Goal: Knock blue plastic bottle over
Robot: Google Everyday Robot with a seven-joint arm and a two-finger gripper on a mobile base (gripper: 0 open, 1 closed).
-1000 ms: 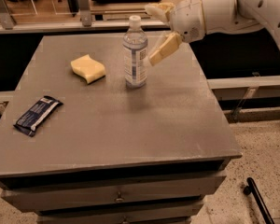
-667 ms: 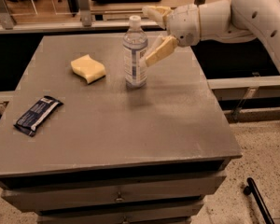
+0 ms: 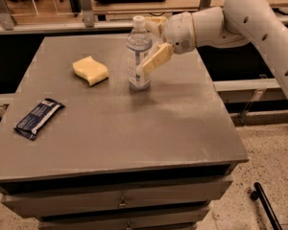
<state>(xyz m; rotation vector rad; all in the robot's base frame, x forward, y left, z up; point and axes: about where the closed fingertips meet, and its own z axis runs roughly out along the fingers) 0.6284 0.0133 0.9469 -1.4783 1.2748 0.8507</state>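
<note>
1. On the far half of the grey worktop [image 3: 149, 128], slightly right of centre, the blue plastic bottle [image 3: 138, 56] stands upright with its white cap on top.
2. A white robot arm [image 3: 259, 23] reaches in from the right. Its gripper [image 3: 152, 43] sits against the bottle's right side, spread wide and holding nothing. One tan finger [image 3: 157, 58] slants down and left onto the right edge of the label. The other finger shows on the far side, near the bottle's neck.
3. Over the last second the gripper has slid left. It was just beside the bottle and now appears to touch it. The bottle itself has not shifted or tilted.
4. This suggests the grasp is only starting. The bottle has not yet been knocked over, and the gripper still has to close on it.
5. The bottle stands well apart from every edge of the worktop; the far edge, with a rail beyond it, is the closest.
6. A yellow sponge [image 3: 90, 70] lies near the bottle's left, so a bottle falling left may land close to it or roll against it.
7. Bare worktop stretches toward the near side. A dark-blue wrapper packet [image 3: 38, 118] lies well apart, by the near left edge.
</note>
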